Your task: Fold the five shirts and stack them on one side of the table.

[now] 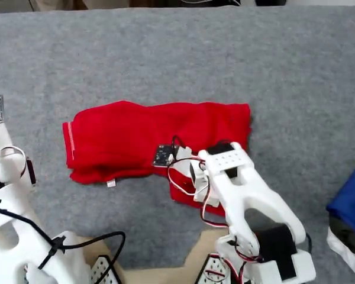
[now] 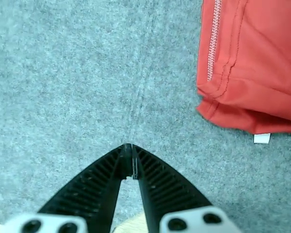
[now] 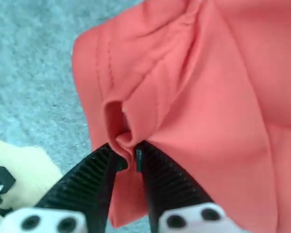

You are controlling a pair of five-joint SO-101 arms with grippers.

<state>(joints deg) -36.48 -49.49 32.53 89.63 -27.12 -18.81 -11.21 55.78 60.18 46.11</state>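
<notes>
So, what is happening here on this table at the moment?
The right gripper is pinching a fold at the near edge of the red shirt, which lies partly folded on the grey table. The left gripper is shut on nothing, above bare table beside a shirt corner. A pile of other garments lies at the table's edge.

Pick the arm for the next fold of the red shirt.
Right. The right gripper is shut on a fold of the red shirt, so it can likely carry it over. The left gripper is shut on nothing, over bare table beside it.
</notes>
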